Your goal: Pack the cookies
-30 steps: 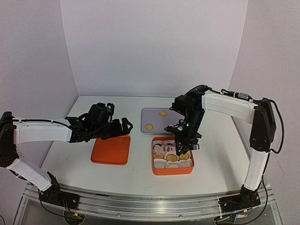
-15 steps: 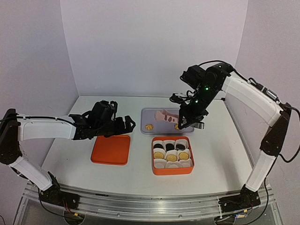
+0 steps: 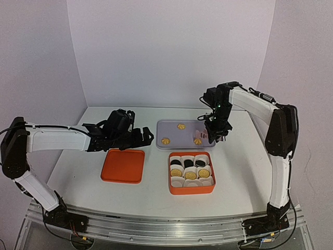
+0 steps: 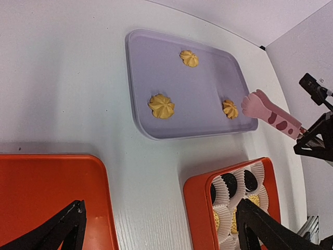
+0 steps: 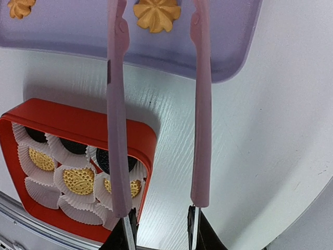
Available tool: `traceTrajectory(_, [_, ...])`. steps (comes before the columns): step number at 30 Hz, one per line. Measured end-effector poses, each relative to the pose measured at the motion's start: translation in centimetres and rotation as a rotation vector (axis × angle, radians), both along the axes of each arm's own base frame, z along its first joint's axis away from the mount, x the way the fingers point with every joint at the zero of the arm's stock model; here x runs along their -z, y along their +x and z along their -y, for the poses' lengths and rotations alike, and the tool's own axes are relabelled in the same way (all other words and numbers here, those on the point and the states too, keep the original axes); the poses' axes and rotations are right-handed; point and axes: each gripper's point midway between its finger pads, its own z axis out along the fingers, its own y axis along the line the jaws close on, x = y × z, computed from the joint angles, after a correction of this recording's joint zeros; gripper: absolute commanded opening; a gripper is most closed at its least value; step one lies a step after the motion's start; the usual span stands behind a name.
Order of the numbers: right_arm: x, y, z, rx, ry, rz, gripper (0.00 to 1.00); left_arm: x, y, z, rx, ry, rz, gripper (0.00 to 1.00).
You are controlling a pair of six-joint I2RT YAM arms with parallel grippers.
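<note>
Three golden flower cookies (image 3: 181, 126) (image 3: 165, 140) (image 3: 197, 140) lie on a lavender tray (image 3: 171, 130). A red box (image 3: 171, 188) of white paper cups holds three black cookies (image 3: 188, 163) in its far row and three golden ones (image 3: 190, 174) in its middle row. My right gripper (image 3: 217, 130) (image 5: 158, 229) is shut on pink tongs (image 5: 117, 104). The tongs stand open with their tips on either side of the right-hand flower cookie (image 5: 156, 13). My left gripper (image 3: 139, 138) (image 4: 158, 208) is open and empty, held well above the back of the orange lid (image 3: 123, 166).
The near row of paper cups (image 3: 191, 183) in the red box shows no cookies. The orange lid (image 4: 47, 198) lies flat left of the box. The lavender tray (image 4: 156, 62) sits behind both. Purple walls close in the back and sides.
My right arm has lifted the tongs out of the red box, swung back, and lowered them to the tray's right-hand flower cookie. My left arm has shifted slightly right.
</note>
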Motion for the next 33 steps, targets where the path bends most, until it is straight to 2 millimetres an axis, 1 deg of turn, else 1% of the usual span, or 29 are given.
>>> traceTrajectory(9, [0.7,1.1,-0.6,-0.005,-0.002,0.005,0.33,0.9,0.2,0.2,0.009,0.028,-0.011,1.00])
traceTrajectory(12, [1.3,1.1,-0.6,-0.004,-0.009,-0.009,0.34,0.9,0.2,0.2,0.011,0.030,-0.010,1.00])
traceTrajectory(18, [1.9,1.1,-0.5,-0.003,-0.011,-0.025,0.34,0.9,0.2,0.2,0.011,0.031,-0.011,1.00])
traceTrajectory(22, [2.9,1.1,-0.5,-0.002,-0.020,-0.047,0.33,1.4,0.2,0.3,0.011,0.038,-0.017,1.00])
traceTrajectory(27, [4.0,1.0,-0.4,-0.002,-0.033,-0.071,0.32,1.4,0.2,0.3,0.011,0.039,-0.018,1.00])
traceTrajectory(33, [4.0,1.0,-0.4,-0.002,-0.033,-0.071,0.27,1.4,0.2,0.3,0.011,0.038,-0.018,1.00])
